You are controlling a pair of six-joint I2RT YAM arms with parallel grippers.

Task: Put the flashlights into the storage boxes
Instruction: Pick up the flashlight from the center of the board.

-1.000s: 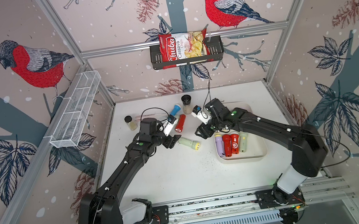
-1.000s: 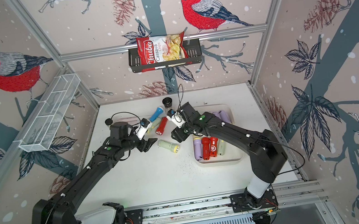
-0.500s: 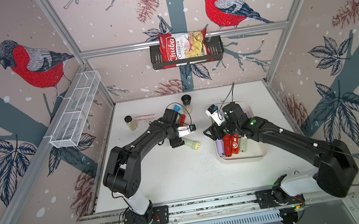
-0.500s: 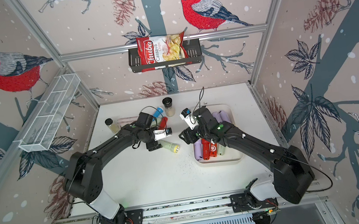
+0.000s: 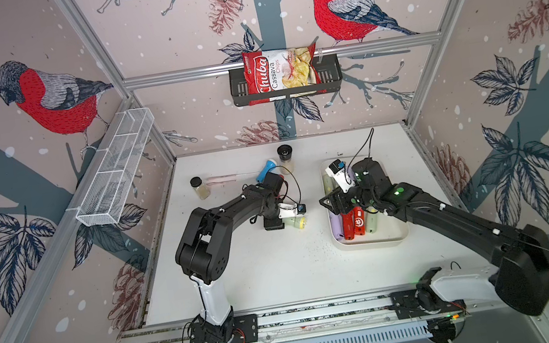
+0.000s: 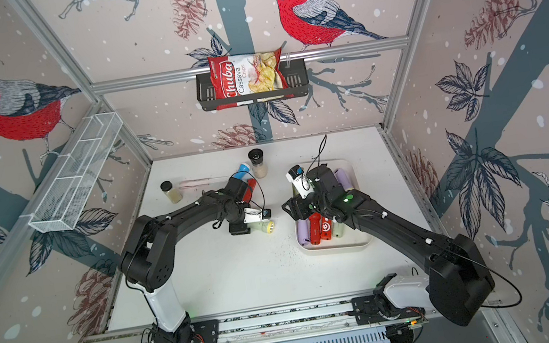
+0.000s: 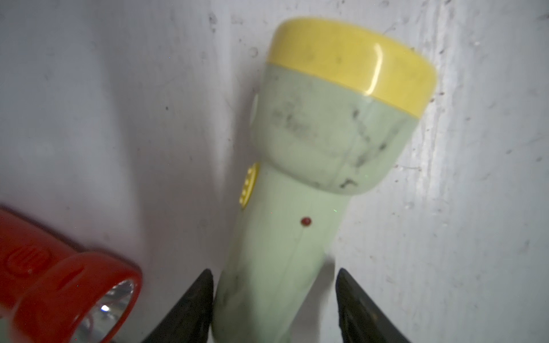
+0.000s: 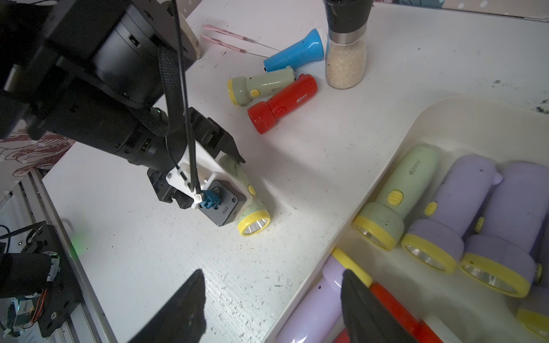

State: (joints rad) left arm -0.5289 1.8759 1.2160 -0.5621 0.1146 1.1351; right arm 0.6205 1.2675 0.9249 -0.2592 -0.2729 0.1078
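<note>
The left claw (image 7: 274,291) is down on the white counter (image 5: 261,272), beside the cream-white tray (image 5: 385,241). Its two black jaws stand on both sides of the handle of a pale green flashlight (image 7: 312,142). This flashlight lies flat on the counter, with its yellow head pointing away from the claw. One jaw is against the handle. Between the other jaw and the handle I see a thin gap, so the claw is not fully closed on it.

The right claw (image 8: 273,300) hangs over the edge of the tray on the side that faces the left arm. Its jaws are wide apart and hold nothing.

In the tray the flashlights lie in two rows. In the row nearer to the arm bases there is a lilac flashlight (image 5: 336,229), two red flashlights (image 5: 348,224) and a green flashlight (image 5: 372,222), side by side. In the far row the right wrist view shows a green one (image 8: 413,178) and two lilac ones (image 8: 466,190). The arm hides the rest.

At the back of the counter, near a spice jar (image 8: 344,65), three more lie close together: a blue flashlight (image 8: 294,53), a second pale green flashlight (image 8: 264,83) and a red flashlight (image 8: 285,101).
</note>
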